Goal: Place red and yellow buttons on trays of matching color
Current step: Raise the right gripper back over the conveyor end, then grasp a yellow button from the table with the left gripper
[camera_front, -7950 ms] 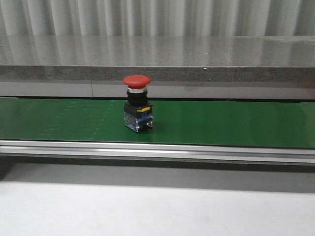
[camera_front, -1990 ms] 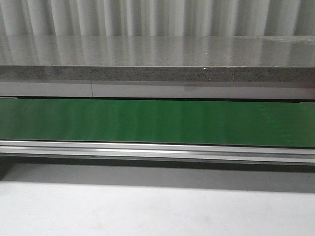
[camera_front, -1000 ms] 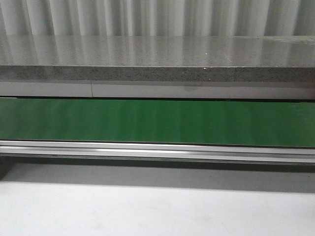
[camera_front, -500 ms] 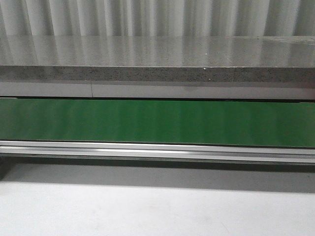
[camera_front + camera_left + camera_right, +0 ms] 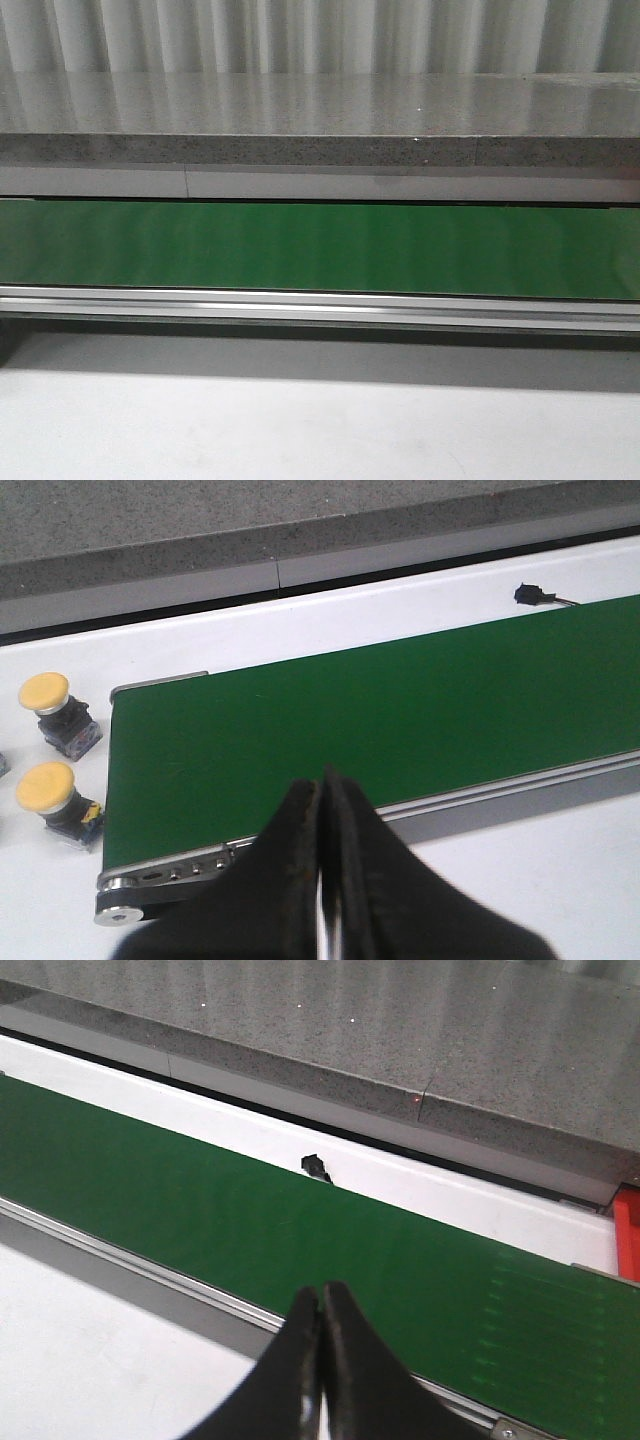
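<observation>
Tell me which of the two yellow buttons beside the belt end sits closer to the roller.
The yellow button with the yellow tab on its base, next to the belt's roller end. The other yellow button sits farther along, toward the grey ledge.

green belt [image 5: 320, 248]: bare, passable | two yellow buttons [image 5: 45, 692] crowd its end roller [image 5: 125, 912]

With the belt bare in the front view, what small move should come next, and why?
Probably open the left tool and ease it toward the nearer yellow button. Both tools are shut and hold nothing, the green belt carries no button, and two yellow buttons stand on the white table past the belt's end. No yellow tray shows clearly, so the drop spot is uncertain.
</observation>
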Tool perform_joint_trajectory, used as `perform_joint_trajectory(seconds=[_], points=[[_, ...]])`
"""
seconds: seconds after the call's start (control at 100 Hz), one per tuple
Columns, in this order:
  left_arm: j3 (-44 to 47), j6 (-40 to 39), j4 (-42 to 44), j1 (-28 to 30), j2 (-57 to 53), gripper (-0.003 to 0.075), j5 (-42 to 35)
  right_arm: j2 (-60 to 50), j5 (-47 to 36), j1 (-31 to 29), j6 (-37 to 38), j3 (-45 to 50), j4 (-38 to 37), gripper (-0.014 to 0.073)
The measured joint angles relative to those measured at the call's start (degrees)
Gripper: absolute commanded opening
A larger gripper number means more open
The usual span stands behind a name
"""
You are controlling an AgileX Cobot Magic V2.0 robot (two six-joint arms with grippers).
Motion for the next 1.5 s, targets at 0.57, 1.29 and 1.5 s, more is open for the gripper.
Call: perform_joint_trajectory(seconds=[0.57, 1.29, 1.5], points=[[-7.58, -2.06, 0.0, 11.59, 19.18, -0.0015, -0.6, 0.0, 0.13, 0.0, 0.0, 0.12, 0.0, -0.0066], [-28.66, -9.73, -1.83, 30.09, 56.77, 0.0563, 10.22, 0.0, 0.13, 0.0, 0.0, 0.12, -0.1, -0.0066], [-35.09, -11.25, -7.9, 32.25, 65.68, 0.0552, 12.23, 0.0, 0.13, 0.0, 0.0, 0.12, -0.09, -0.0066]])
